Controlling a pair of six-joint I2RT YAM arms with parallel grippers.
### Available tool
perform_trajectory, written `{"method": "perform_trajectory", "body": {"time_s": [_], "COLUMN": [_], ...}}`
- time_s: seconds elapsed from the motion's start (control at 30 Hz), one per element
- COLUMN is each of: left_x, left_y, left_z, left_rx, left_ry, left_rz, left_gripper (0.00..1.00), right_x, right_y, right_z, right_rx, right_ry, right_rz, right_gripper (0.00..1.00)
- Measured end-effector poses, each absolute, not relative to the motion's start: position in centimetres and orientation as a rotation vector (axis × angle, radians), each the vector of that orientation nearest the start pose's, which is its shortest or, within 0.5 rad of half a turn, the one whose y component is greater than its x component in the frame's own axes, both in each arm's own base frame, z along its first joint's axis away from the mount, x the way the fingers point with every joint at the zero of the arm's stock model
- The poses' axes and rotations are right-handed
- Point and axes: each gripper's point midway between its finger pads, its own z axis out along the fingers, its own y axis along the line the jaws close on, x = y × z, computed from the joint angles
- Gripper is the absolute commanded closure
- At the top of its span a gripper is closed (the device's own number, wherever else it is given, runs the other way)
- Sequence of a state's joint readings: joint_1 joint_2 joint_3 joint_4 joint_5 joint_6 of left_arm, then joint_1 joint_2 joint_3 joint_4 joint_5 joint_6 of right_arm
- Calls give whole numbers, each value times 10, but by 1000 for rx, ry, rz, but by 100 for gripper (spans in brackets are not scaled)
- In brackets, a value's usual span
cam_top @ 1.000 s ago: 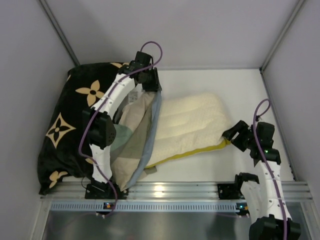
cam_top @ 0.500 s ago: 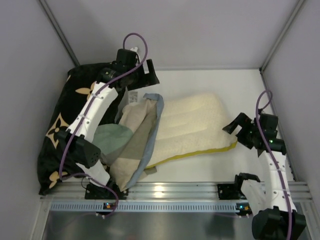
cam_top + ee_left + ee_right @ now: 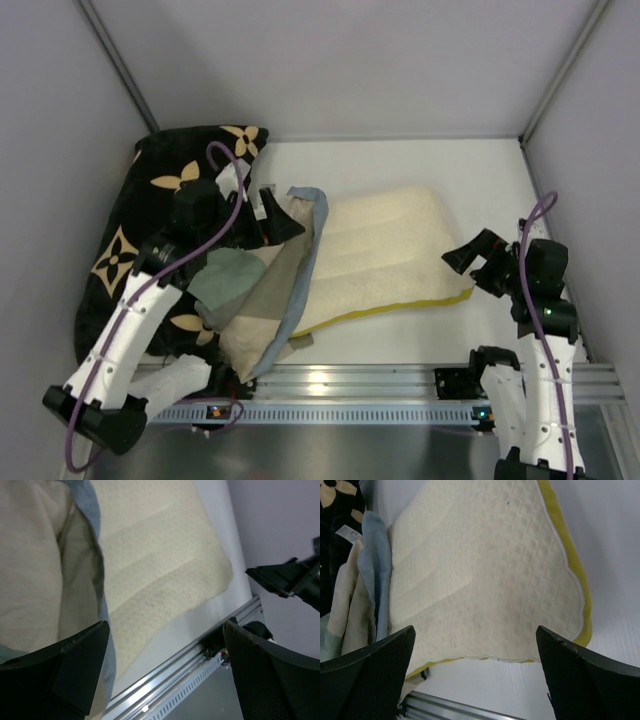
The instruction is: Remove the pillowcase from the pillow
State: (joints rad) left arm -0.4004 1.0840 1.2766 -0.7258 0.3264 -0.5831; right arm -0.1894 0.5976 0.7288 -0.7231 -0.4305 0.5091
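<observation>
The pillowcase (image 3: 252,292) lies bunched at the left, patchwork outside. Its blue-grey inside (image 3: 308,248) shows along the opening edge. The cream pillow (image 3: 385,245) sticks out of it to the right, with a yellow band (image 3: 400,303) on its near edge; its left end is hidden in the cover. My left gripper (image 3: 283,215) hangs open above the pillowcase's far part, holding nothing. My right gripper (image 3: 470,262) is open beside the pillow's right corner, apart from it. The left wrist view shows pillowcase (image 3: 40,570) and pillow (image 3: 160,570) beyond the open gripper (image 3: 167,670). In the right wrist view the pillow (image 3: 480,570) lies ahead of the open gripper (image 3: 475,675).
A black cushion with tan flowers (image 3: 125,245) fills the left side, partly under the pillowcase and left arm. A metal rail (image 3: 380,380) runs along the near edge. Grey walls close in on both sides and the back.
My left gripper has opened, let go of the pillowcase and pulled back from the far edge. The cover's edge has slumped onto the pillow. My right gripper has opened wider and shifted slightly right.
</observation>
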Motion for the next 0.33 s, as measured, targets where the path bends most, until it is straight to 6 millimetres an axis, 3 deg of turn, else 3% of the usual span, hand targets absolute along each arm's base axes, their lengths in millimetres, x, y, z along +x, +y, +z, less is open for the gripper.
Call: {"method": "perform_trajectory", "body": {"time_s": [0.13,0.33], "left_x": [198,136], "left_y": [-199,-207], "left_z": [302,284], "left_rx": [85,173], "left_ry": [2068,1881], "left_rz": [-1164,-1490], "left_gripper": [1,1], "right_x": [199,178], "right_y": [68,91], "right_z": [185,209], "right_rx": [475,315], "right_ry": [2105,1987], "right_rz": [746,851], "right_gripper": [1,0]}}
